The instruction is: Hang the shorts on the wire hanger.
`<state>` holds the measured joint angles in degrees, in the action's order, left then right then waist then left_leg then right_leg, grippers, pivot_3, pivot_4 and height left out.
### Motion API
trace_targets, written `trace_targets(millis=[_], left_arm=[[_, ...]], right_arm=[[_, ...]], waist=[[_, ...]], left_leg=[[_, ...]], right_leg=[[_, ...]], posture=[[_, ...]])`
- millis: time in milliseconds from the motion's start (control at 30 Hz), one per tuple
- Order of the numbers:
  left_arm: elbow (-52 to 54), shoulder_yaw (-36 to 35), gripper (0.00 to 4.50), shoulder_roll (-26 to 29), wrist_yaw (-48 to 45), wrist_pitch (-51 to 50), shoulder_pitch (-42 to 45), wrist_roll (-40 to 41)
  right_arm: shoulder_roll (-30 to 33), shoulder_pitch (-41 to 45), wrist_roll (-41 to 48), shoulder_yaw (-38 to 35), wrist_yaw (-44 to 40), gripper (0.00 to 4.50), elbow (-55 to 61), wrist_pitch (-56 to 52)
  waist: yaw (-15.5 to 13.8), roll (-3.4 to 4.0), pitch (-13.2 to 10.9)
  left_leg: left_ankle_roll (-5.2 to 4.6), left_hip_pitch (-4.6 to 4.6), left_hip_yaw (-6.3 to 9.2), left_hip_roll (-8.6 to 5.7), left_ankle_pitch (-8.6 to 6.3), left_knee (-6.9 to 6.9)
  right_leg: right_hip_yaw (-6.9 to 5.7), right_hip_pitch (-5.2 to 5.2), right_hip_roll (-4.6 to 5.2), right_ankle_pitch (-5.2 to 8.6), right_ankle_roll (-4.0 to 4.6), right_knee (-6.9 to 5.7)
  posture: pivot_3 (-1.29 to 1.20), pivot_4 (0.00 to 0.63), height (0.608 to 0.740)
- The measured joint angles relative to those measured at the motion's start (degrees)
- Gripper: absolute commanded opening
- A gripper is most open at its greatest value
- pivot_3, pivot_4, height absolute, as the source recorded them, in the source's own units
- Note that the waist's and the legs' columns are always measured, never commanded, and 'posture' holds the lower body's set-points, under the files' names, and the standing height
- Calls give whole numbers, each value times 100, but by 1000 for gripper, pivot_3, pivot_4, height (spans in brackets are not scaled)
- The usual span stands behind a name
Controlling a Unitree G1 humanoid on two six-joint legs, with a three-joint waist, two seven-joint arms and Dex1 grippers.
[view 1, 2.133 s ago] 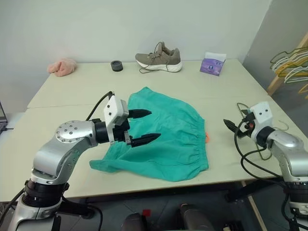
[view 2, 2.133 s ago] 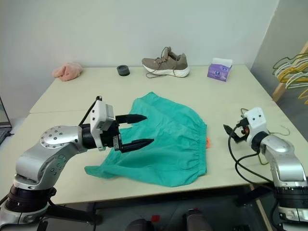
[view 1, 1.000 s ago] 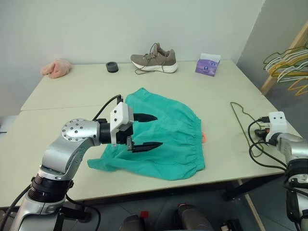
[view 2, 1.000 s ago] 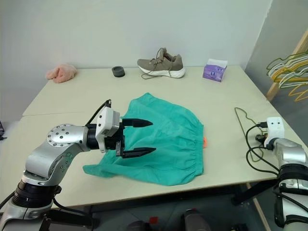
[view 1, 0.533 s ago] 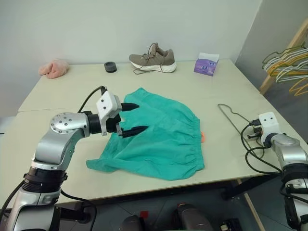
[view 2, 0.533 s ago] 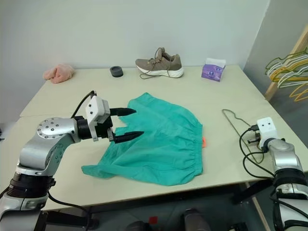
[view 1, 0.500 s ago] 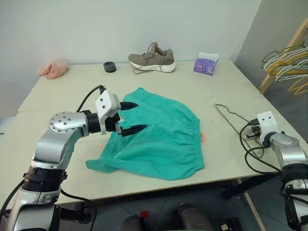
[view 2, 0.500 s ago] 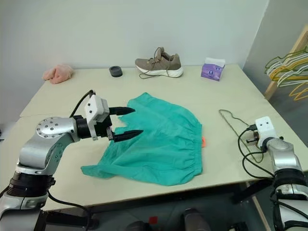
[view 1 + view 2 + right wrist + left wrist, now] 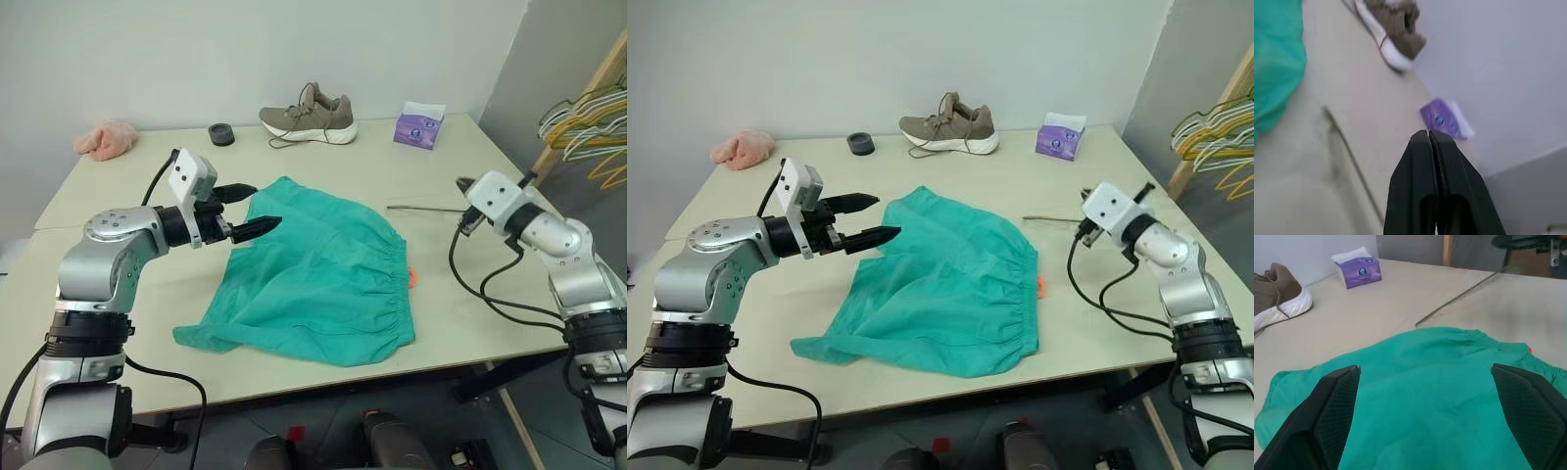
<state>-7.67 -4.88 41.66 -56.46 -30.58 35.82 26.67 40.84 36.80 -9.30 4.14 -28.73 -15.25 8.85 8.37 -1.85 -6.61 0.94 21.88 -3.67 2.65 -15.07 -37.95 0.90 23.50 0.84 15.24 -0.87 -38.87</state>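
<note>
Left eye view: a beige table is being shown against a pale wall, with a wooden rack of yellow, white and pale green hangers standing off the right edge. The shorts are lying spread flat at the middle of the table, the waistband toward the right and the orange drawstring end poking out beside it.

Compared with a second ago, the right gripper is now being held higher and further left, above the right part of the table. Its fingers are clenched together, as the right wrist view shows, and the wire hanger is being carried by it, edge-on, reaching left toward the shorts without touching them. A second ago the hanger was lying at the right edge. The left gripper is now being held further left and farther away, above the far left corner of the shorts, its fingers spread wide and empty.

Along the far edge are lying a pink cloth, a small black ring, a shoe and a purple tissue pack. The table between the hanger and the shorts is bare.
</note>
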Motion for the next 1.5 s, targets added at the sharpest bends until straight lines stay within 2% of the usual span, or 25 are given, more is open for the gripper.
trace_targets(millis=[233,333,467,667,833,1000,1233,1433,1500], left_arm=[[-128,-118,4500,-46,34,-22,111,31],[261,-67,4500,63,-352,-214,-181,222],[1038,200,4500,388,-1016,-511,-820,467],[1416,520,4500,371,-1140,145,-931,60],[1336,687,4500,201,-982,645,-919,-320],[1271,699,4500,178,-936,773,-919,-417],[1276,720,4500,177,-949,887,-926,-449],[1271,745,4500,177,-999,983,-925,-470],[1271,782,4500,177,-1033,995,-925,-501]], right_arm=[[5,127,-109,52,-233,37,90,195],[147,-130,-113,123,-521,37,40,26],[500,-875,-170,180,-932,1354,-274,-3],[779,-1045,-598,420,-1053,3382,-510,229],[598,-544,-1405,977,-647,3382,-1358,454],[172,28,-1499,1123,-592,3382,-2257,528],[-336,1256,-836,903,-1881,3382,-3898,-444],[-435,1793,-637,835,-2715,3382,-4771,-1110],[-457,1836,-651,851,-2776,3011,-4848,-1151]], waist=[[-4,-1,0],[-3,-1,0],[-25,-1,-5],[10,2,-7],[82,2,-7],[141,2,-7],[229,-2,-4],[237,-20,11],[237,-31,19]], left_leg=[[1,1,-3,-2,0,0],[3,1,-6,-3,-1,0],[6,3,-8,-8,-3,0],[5,-11,-11,-8,-3,-1],[5,-6,-11,-10,-3,0],[5,-6,-8,-9,-3,0],[5,-10,5,-8,-3,-1],[5,-11,16,-8,-3,-1],[5,-12,19,-6,-3,-1]], right_leg=[[0,0,11,-5,9,0],[0,0,19,-8,14,-1],[-1,1,23,-4,10,-4],[4,-3,16,7,-9,-9],[7,-1,15,7,-8,-7],[5,-1,15,-1,5,-6],[-5,-14,15,-7,15,-4],[-16,-21,18,-8,16,-2],[-18,-23,19,-8,16,-3]], posture=[[-185,90,740],[-183,92,740],[-182,94,740],[-186,94,740],[-184,92,740],[-178,88,740],[-174,81,740],[-167,79,740],[-167,79,740]])
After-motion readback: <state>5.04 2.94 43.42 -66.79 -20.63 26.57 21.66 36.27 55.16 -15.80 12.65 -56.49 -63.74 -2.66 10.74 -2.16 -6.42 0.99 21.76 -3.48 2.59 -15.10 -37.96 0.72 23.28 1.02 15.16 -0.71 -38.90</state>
